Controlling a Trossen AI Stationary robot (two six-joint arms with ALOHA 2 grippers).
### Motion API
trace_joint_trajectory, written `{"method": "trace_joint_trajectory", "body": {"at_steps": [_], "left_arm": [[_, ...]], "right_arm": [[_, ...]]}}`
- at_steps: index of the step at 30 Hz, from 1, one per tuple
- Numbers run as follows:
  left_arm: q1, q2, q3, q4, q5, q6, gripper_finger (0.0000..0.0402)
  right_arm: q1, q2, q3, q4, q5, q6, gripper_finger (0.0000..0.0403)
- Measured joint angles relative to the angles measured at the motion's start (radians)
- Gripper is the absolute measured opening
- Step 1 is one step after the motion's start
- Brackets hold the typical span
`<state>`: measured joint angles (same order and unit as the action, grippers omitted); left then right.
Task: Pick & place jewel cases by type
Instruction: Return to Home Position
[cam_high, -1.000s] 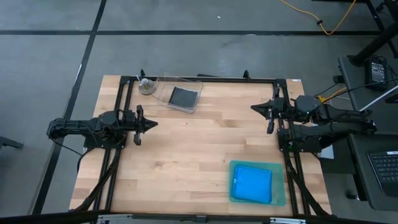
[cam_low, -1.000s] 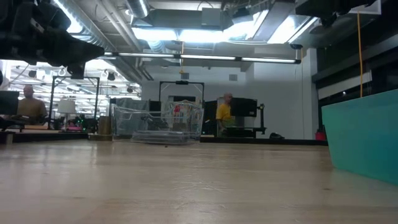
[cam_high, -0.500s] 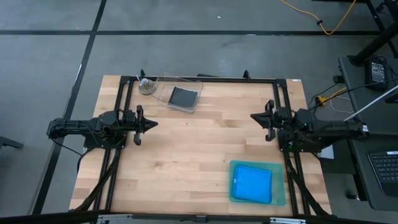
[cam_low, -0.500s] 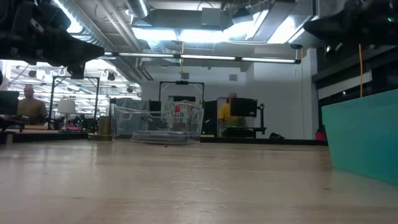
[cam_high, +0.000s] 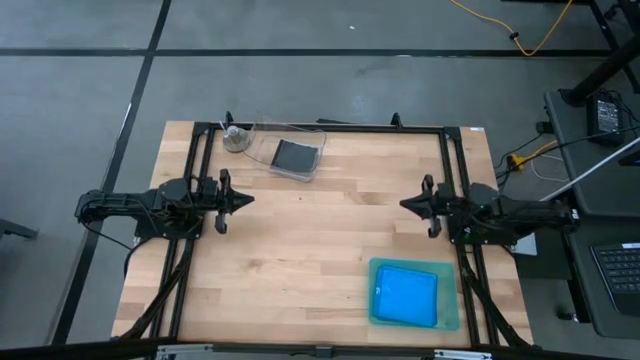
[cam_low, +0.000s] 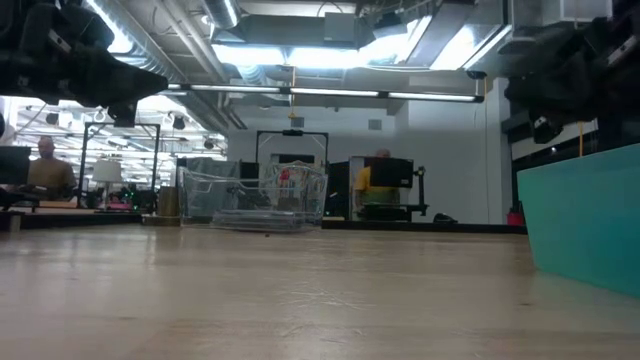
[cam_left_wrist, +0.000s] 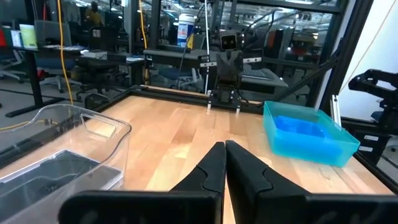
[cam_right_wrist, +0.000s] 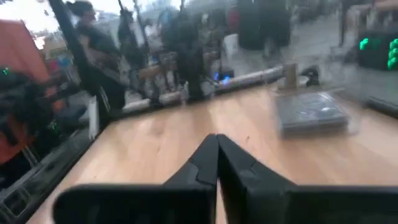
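Observation:
A dark grey square jewel case (cam_high: 295, 155) lies flat inside the clear tub (cam_high: 312, 146) near the table's far edge; it also shows in the left wrist view (cam_left_wrist: 53, 171) and the right wrist view (cam_right_wrist: 310, 109). Bright blue cases (cam_high: 405, 296) lie stacked in the green tray (cam_high: 450, 300) at the near right; how many, I cannot tell. My left gripper (cam_high: 246, 199) hovers shut over the table's left side, its tips (cam_left_wrist: 224, 148) together. My right gripper (cam_high: 404, 205) hovers shut over the right side (cam_right_wrist: 216, 140). Both point toward the table's middle.
A small round object (cam_high: 237, 140) sits by the tub at the far left corner. A black frame (cam_high: 330, 127) runs around the table's edges. Bare wood lies between the two grippers. In the low view the tub (cam_low: 255, 198) and tray wall (cam_low: 585, 215) stand up; people show in the room behind.
My right gripper has moved toward the table's near edge, and its arm has straightened to lie level across the right edge. It has stayed shut. The left arm, the tub and the tray have kept still.

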<state>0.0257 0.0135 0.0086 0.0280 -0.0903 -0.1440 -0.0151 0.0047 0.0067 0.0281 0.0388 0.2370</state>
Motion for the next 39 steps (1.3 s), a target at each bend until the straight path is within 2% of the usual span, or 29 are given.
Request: {"method": "trace_joint_trajectory", "body": {"at_steps": [12,17,39], "left_arm": [[0.000,0.002,0.000,-0.001,0.005,0.000,0.0006],[0.000,0.002,0.000,-0.001,0.005,0.000,0.0006],[0.000,0.002,0.000,-0.001,0.005,0.000,0.0006]], "right_arm": [[0.000,-0.002,0.000,0.006,0.011,-0.045,0.0007],[0.000,-0.001,0.000,0.006,0.011,-0.115,0.0007],[0.001,-0.001,0.000,0.006,0.011,-0.114,0.0021]]}}
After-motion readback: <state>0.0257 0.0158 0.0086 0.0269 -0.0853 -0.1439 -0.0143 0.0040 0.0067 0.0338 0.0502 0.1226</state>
